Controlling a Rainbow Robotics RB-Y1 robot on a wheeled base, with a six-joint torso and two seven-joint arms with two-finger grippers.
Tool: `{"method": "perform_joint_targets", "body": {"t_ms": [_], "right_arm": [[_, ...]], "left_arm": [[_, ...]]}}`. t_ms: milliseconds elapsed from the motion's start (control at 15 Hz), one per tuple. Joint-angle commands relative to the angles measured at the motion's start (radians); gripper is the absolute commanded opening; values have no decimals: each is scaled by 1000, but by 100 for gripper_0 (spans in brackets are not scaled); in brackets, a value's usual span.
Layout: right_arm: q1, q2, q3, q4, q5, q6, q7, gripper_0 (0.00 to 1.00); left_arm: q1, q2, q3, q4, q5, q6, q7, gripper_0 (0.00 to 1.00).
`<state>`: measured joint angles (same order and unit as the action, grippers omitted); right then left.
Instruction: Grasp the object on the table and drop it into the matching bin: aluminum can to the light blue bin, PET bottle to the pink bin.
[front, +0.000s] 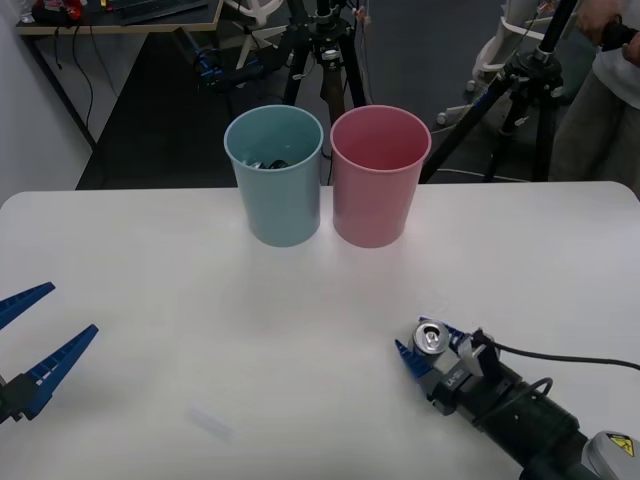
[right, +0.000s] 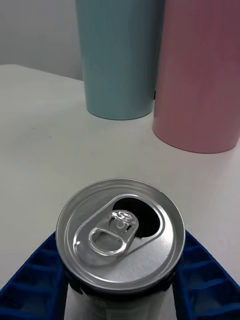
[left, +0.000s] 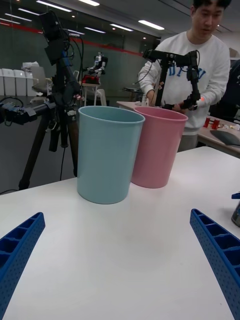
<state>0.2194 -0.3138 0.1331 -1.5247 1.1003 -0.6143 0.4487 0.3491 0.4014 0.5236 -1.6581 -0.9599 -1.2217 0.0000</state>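
Our right pincer (front: 429, 344), lower right of the front frame, has its blue fingers flanking the aluminum can (front: 431, 337) upright on the desk (front: 150, 260); whether they already clench it we cannot tell. An off-centre squeeze could tip the open can. Our left pincer (front: 30, 335) waits released, lower left.

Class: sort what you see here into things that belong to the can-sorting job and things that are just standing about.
Belonging to the job:
aluminum can, between the right gripper's fingers
light blue bin
pink bin
table

Just standing about:
left gripper, open and idle
tripods behind the table
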Motion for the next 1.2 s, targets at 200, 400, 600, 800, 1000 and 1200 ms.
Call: {"method": "perform_joint_targets", "body": {"t_ms": [200, 400, 600, 800, 1000, 1200], "right_arm": [[0, -5, -3, 0, -13, -19, -5, 0], [0, -11, -7, 0, -36, -45, -5, 0], [3, -11, -21, -17, -51, -84, -8, 0], [29, -16, -26, -100, -60, -93, -22, 0], [60, -30, -27, -215, -60, -88, -53, 0], [101, -51, -27, -370, -34, -42, -163, 0]], "left_arm": [[0, 0, 0, 0, 0, 0, 0, 100], [0, 0, 0, 0, 0, 0, 0, 100], [0, 0, 0, 0, 0, 0, 0, 100], [0, 0, 0, 0, 0, 0, 0, 100], [0, 0, 0, 0, 0, 0, 0, 100], [0, 0, 0, 0, 0, 0, 0, 100]]}}
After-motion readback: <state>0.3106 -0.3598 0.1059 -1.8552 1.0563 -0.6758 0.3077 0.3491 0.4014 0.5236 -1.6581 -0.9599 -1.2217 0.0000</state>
